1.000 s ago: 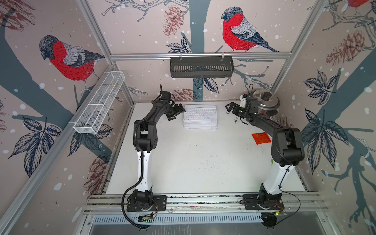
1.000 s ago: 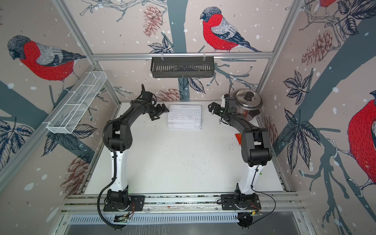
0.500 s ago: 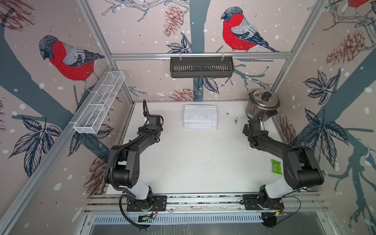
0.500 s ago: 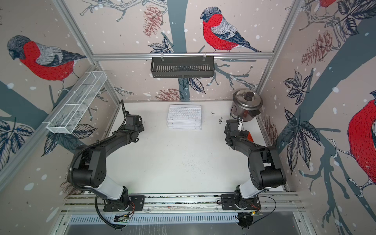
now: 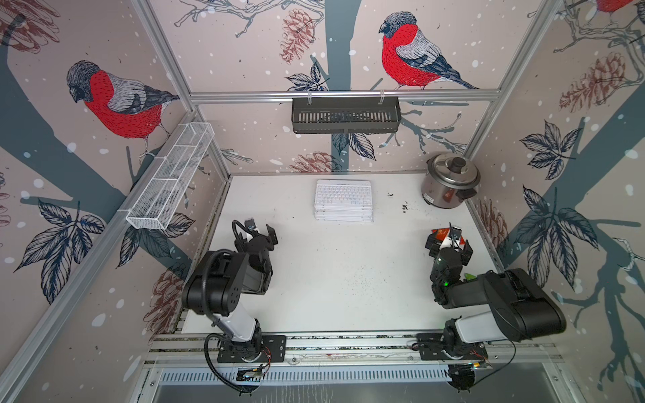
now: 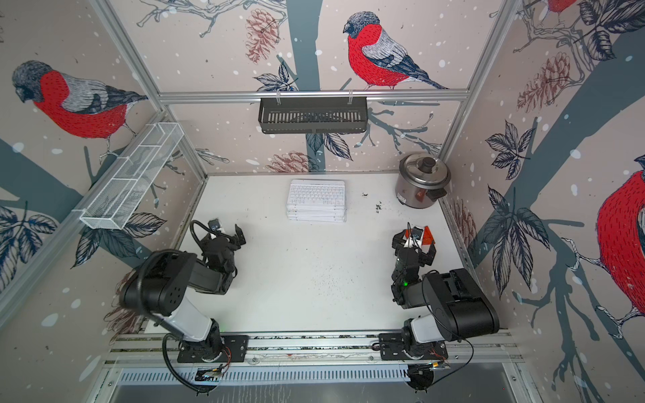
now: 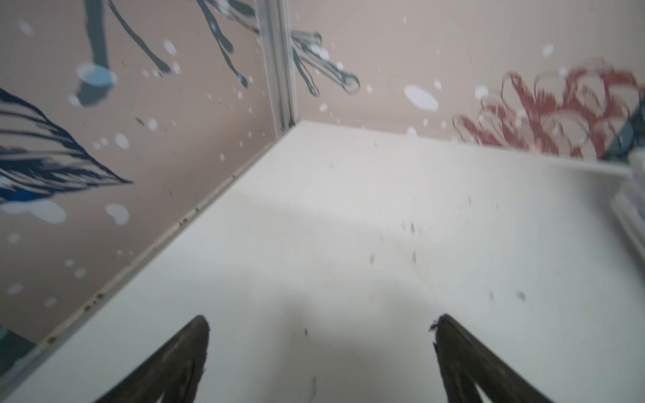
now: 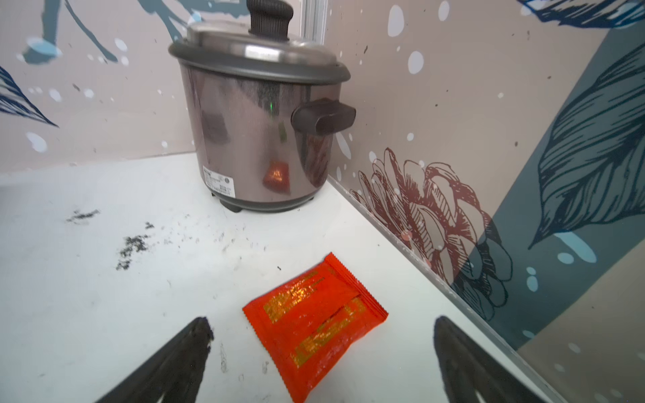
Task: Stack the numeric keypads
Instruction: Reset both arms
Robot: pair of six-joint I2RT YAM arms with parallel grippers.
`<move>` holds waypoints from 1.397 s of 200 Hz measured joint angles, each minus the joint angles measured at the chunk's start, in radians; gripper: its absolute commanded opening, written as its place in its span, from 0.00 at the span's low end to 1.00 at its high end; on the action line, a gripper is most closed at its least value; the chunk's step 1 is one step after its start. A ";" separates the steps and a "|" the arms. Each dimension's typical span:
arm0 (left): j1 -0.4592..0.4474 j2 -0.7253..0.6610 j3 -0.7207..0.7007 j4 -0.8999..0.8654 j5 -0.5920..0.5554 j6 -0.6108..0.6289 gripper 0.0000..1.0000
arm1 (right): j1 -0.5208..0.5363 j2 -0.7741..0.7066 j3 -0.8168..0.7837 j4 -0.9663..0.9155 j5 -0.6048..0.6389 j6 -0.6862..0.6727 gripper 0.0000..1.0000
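Observation:
The numeric keypads lie as one stack of several white flat boards at the back middle of the table, a white-keyed one on top. The stack's blurred edge shows in the left wrist view. My left gripper is open over bare table, well to the front left of the stack, with nothing between its fingers. My right gripper is open too, low over the table to the front right of the stack, holding nothing.
A red snack packet lies flat just ahead of the right gripper by the right wall. A steel rice cooker stands in the back right corner. A black basket and a white wire basket hang on the walls.
Both arms have drawn back from beside the stack toward the front of the table and folded low. Both grippers stayed open. The stack has not moved.

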 measured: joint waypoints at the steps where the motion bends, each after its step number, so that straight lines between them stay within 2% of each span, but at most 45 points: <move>1: 0.000 0.000 -0.001 0.000 0.000 0.000 1.00 | -0.004 0.004 -0.001 0.009 -0.005 0.004 0.99; 17: 0.029 -0.021 0.064 0.025 0.053 0.002 1.00 | -0.031 0.081 -0.002 0.092 -0.061 0.006 0.99; 34: 0.052 -0.026 0.240 -0.050 0.116 -0.002 1.00 | -0.047 0.071 0.038 0.046 -0.104 0.017 0.99; 43: 0.057 -0.031 0.280 -0.080 0.141 -0.009 1.00 | -0.061 0.060 0.080 0.023 -0.128 0.034 0.99; 60: 0.061 -0.090 0.207 -0.081 0.151 -0.031 1.00 | -0.068 0.064 0.103 0.011 -0.146 0.040 0.99; 77: 0.035 -0.217 0.097 -0.109 0.134 -0.028 1.00 | -0.068 0.061 0.098 -0.023 -0.163 0.051 1.00; 93: -0.038 -0.378 0.101 -0.187 0.039 -0.007 1.00 | -0.069 0.055 0.086 -0.023 -0.169 0.056 0.99; 103: -0.059 -0.409 0.110 -0.167 0.012 -0.001 1.00 | -0.070 0.055 0.084 -0.026 -0.172 0.056 0.99; 120: -0.077 -0.356 0.095 -0.127 -0.055 0.032 0.99 | -0.070 0.053 0.083 -0.026 -0.175 0.056 1.00; 129: -0.089 -0.333 0.081 -0.176 -0.058 0.059 0.98 | -0.070 0.053 0.083 -0.026 -0.175 0.057 1.00; 158: -0.100 -0.399 0.008 -0.172 -0.115 0.076 0.97 | -0.072 0.053 0.081 -0.026 -0.180 0.060 1.00; 170: -0.071 -0.360 -0.018 -0.149 -0.089 0.066 0.97 | -0.073 0.053 0.081 -0.026 -0.181 0.060 0.99; 181: -0.002 -0.263 0.005 -0.159 -0.051 0.039 0.97 | -0.073 0.052 0.081 -0.026 -0.181 0.060 0.99; 191: 0.024 -0.196 0.024 -0.158 -0.037 0.022 0.99 | -0.073 0.051 0.079 -0.026 -0.181 0.060 1.00; 213: 0.014 -0.176 -0.002 -0.132 0.020 0.018 0.99 | -0.073 0.048 0.066 -0.025 -0.178 0.061 0.99; 238: -0.002 -0.190 -0.031 -0.075 0.021 0.018 0.99 | -0.073 0.047 0.065 -0.024 -0.178 0.063 0.99; 279: -0.014 -0.173 0.020 -0.093 0.017 0.018 0.99 | -0.080 0.047 0.062 -0.018 -0.179 0.064 1.00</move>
